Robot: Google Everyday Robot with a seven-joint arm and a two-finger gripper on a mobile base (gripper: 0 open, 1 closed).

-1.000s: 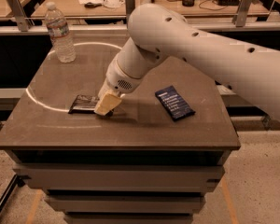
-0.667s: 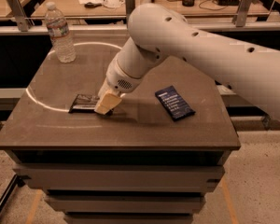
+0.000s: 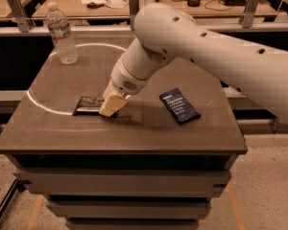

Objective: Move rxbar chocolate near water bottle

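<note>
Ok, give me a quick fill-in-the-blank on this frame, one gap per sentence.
The pincer is down at one end of the rxbar chocolate, whose wrapper is ____.
The water bottle stands ____ near the table's far corner.
In the picture, the dark blue bar lies ____ of the pincer.
Missing: black; upright; right.

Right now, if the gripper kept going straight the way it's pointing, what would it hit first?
Probably the table top: the gripper points down, holding one end of the rxbar chocolate, with the table top just beneath. Whether they touch is unclear.
</note>
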